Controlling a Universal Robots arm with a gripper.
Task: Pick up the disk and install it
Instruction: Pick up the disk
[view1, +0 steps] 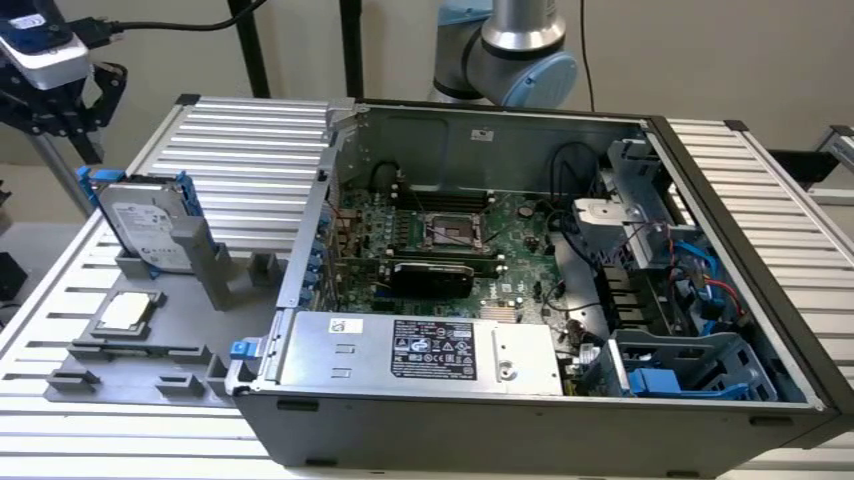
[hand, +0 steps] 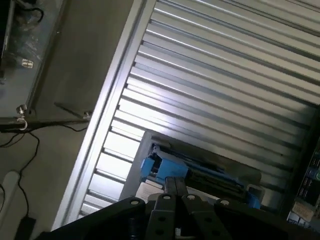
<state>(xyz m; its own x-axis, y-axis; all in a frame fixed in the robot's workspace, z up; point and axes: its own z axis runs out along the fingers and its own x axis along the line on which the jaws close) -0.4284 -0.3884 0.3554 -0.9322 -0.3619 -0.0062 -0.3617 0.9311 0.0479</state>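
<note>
Below the wrist camera, your claw (hand: 175, 182) sits closed and empty, with the disk (hand: 210, 174) just beyond its tips. The disk's blue-framed top edge seems to run nearly along the line the jaws close on, not across it. Seen from the exterior view, the disk (view1: 140, 225) stands on edge in a grey stand (view1: 220, 275) near the table's (view1: 254, 150) edge at the exterior view's left, with the claw above it, toward the far corner.

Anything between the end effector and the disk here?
Nothing visible. The end effector hangs above the disk, which stands upright in its grey holder outside the computer case, with only open air between them.
</note>
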